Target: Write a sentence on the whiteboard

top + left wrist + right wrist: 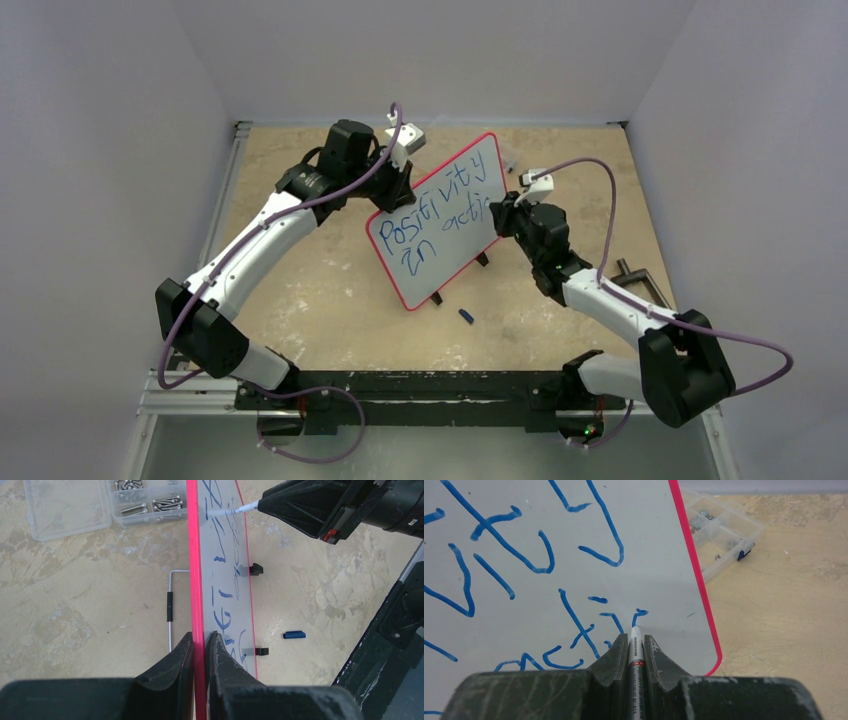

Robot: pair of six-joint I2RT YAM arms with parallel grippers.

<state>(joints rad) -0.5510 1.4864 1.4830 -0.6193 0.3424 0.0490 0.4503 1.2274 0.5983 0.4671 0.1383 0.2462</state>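
The whiteboard (440, 222) stands tilted on its two black clip feet mid-table, its white face carrying blue handwriting in two lines. My left gripper (201, 642) is shut on the board's red frame (196, 580) at its upper edge. My right gripper (636, 639) is shut on a white marker (636, 650). The marker's tip touches the board's face (574, 555) at the end of the lower line of writing, near the right edge. From the left wrist view the marker (225, 511) meets the board from the right.
A blue marker cap (466, 316) lies on the table in front of the board. A clear plastic parts box (724, 530) with screws sits behind the board. A metal handle-like piece (640, 280) lies at the right.
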